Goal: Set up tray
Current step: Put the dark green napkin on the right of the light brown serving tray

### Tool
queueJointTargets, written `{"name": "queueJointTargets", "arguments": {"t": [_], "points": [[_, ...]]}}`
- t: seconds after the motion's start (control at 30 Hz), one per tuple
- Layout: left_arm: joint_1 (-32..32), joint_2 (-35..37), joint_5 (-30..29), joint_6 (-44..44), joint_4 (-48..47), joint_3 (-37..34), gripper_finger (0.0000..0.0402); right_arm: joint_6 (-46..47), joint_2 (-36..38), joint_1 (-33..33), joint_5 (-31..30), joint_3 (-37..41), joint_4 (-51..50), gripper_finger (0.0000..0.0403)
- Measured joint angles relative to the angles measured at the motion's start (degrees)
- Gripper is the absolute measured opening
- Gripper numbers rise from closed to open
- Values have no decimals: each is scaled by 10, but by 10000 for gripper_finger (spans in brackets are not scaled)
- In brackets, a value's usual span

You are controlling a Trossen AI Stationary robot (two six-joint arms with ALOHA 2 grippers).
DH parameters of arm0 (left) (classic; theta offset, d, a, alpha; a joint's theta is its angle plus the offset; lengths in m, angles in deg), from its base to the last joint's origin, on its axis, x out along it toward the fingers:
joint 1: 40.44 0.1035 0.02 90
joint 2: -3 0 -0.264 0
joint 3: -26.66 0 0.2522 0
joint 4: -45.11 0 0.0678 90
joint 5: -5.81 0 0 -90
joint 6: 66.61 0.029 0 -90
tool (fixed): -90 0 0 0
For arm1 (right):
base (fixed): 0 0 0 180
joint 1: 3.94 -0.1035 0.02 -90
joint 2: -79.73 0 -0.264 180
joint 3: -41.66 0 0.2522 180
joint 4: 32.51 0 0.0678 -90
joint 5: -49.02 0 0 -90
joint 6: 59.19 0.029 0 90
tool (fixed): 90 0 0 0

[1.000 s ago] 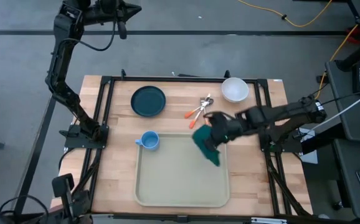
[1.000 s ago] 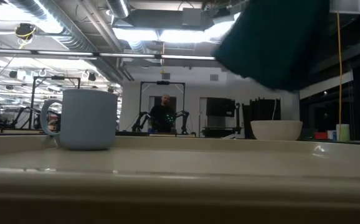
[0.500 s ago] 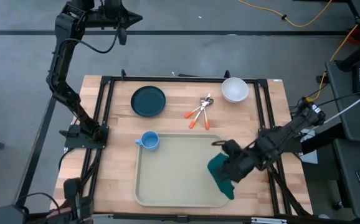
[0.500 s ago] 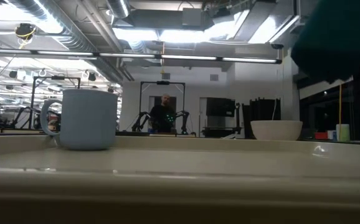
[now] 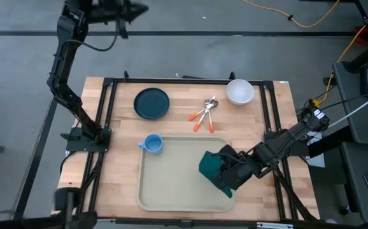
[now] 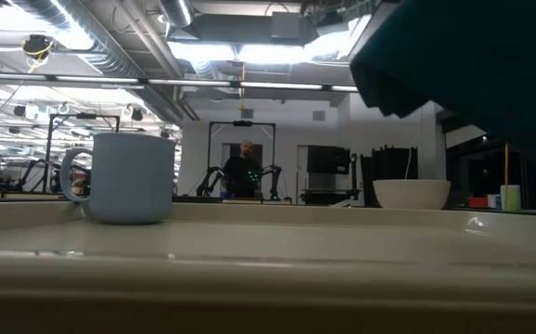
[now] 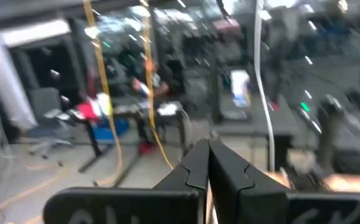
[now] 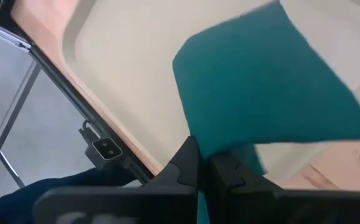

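The beige tray [image 5: 171, 184] lies on the near half of the table, its rim [image 6: 268, 264] filling the low view. My right gripper [image 5: 227, 170] hovers over the tray's right part, shut on a dark green napkin [image 5: 213, 170] that also shows in the low view [image 6: 463, 56] and the right wrist view [image 8: 267, 93]. My left gripper [image 5: 136, 9] is raised high beyond the table's far left corner, shut [image 7: 208, 163] and empty. My right gripper pinches the napkin between its two fingers at an edge [image 8: 220, 146] on the side nearest the wrist, coming slanting down from the table's right. The napkin spreads out past the fingertips, tilted and lifted clear above the tray's floor [image 8: 136, 56].
A blue mug [image 5: 152, 143] stands at the tray's far left corner. Farther back on the table are a dark teal plate [image 5: 151, 103], orange-handled cutlery [image 5: 203, 113] and a white bowl [image 5: 240, 91]. A person [image 6: 244, 169] sits in the room behind.
My right gripper has carried the napkin from over the tray's far right corner toward the table's near edge, then a little to the left over the tray. It stayed shut on the napkin, which stayed lifted.
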Motion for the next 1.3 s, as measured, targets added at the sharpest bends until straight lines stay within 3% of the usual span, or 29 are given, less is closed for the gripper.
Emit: {"name": "queueJointTargets", "arguments": {"t": [0.13, 0.37, 0.57, 0.87, 0.97, 1.03, 1.1, 1.3], "points": [[11, 17, -19, -31, 19, 0, 3, 0, 0, 0, -3, 0, 2, 7], [-1, 37, -26, 43, -128, 0, 2, 15, 0, 0, -3, 0, 2, 7], [-12, 61, -39, 49, -137, 0, 1, 16, 0, 0, -4, 0, 8, 7], [8, 190, -62, -3, -148, 0, 1, 19, 0, 1, -19, 0, 30, 7], [5, 239, -119, 9, -203, -2, 2, 17, 0, 1, -19, 0, 29, 7], [-3, 270, -178, 19, -193, -24, 1, 17, 0, 1, -19, 0, 29, 7], [-11, 301, -197, 7, -130, -71, 1, 16, 0, 4, -19, 0, 34, 7], [-25, 412, -288, -70, 89, -289, 2, -11, -1, 5, -20, 0, 65, 7]]}}
